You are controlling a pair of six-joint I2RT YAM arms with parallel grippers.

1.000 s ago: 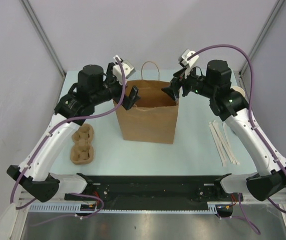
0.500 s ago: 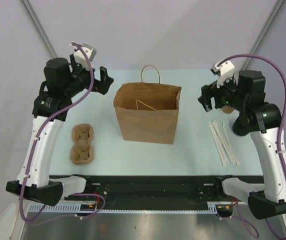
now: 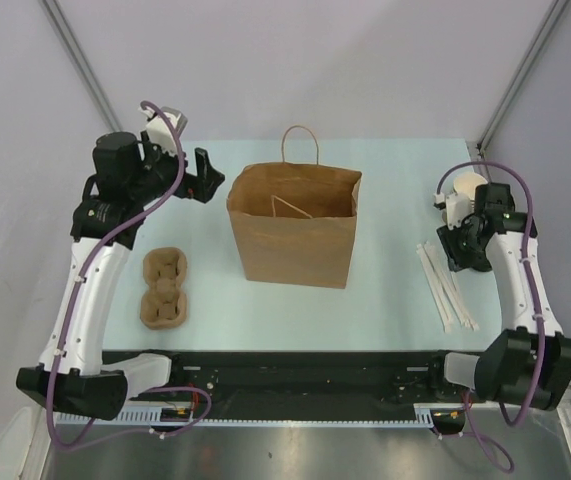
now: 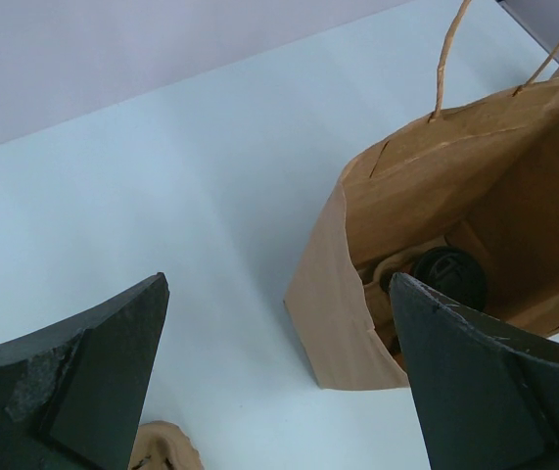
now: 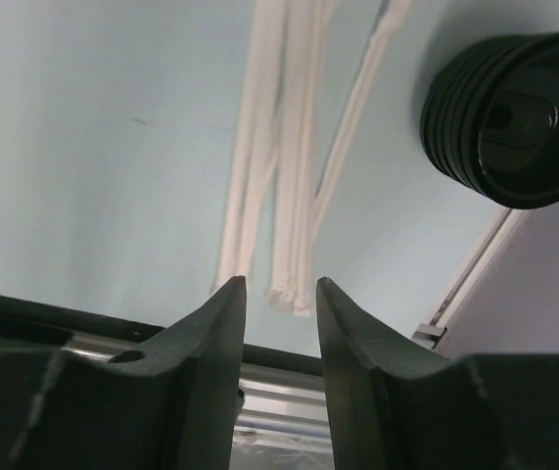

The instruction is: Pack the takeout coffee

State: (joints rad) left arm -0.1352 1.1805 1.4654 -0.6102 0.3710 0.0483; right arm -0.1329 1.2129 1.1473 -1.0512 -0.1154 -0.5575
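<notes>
Coffee (image 4: pixel 447 277) cannot be made out from above — only the bag (image 3: pixel 295 235) is seen, upright at mid-table. Both grippers were held at the bag's mouth a second ago and have since been drawn away. The left gripper (image 3: pixel 205 163) is now parked to the bag's left, farther back than the carrier (image 3: pixel 163 288). The right gripper (image 3: pixel 462 260) has been folded down over the straws (image 3: pixel 447 285) at the right edge.

From the left wrist, the coffee's black lid is seen low inside the bag; the left jaws are spread wide, with nothing between them.

From the right wrist, the jaws are set narrow and empty above the straws, with a stack of lids (image 5: pixel 514 117) nearby.

The packing is judged unfinished — only the left arm appears to be retiring.
</notes>
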